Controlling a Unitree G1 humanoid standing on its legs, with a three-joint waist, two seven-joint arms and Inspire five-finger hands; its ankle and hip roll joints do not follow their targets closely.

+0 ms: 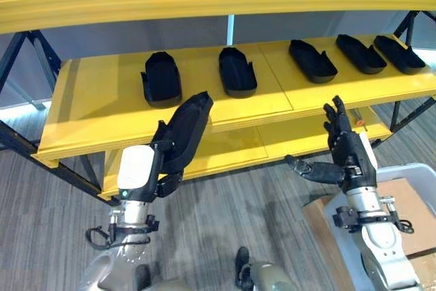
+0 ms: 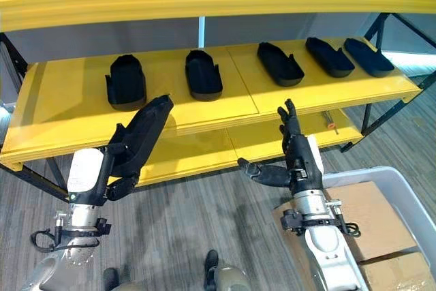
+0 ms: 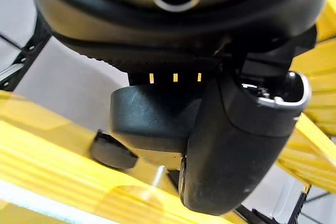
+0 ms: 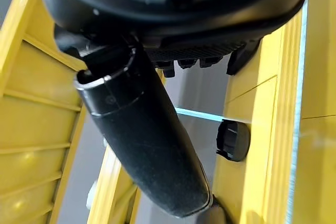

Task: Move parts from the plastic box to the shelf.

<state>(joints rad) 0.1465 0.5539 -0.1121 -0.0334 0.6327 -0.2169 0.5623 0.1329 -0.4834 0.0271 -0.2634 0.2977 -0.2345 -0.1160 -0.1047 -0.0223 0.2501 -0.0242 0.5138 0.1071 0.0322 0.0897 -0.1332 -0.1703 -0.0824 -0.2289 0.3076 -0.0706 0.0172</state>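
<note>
- Left hand: fingers curled round a black part, carried in the air just in front of the front edge of the yellow shelf.
- Held part: long axis tilted, its upper end leaning toward the shelf and its lower end down at the hand. It is clear of the shelf surface, not resting on it.
- Parts already on the shelf: five black parts in a row along the back, the nearest to the held one being the leftmost part, with the next part beside it toward the right.
- Open room: bare shelf surface lies in front of the row and to the left of the leftmost part. Judged the likeliest landing area, though the held part points toward the gap between the two leftmost parts.
- Edge to mind: the shelf's front lip sits between the held part and that free area; the part would need to clear it.
- Right hand: raised below the shelf's front edge, fingers straight and spread, holding nothing.
- Plastic box: low on the right, beside the right arm, well apart from the held part.
</note>
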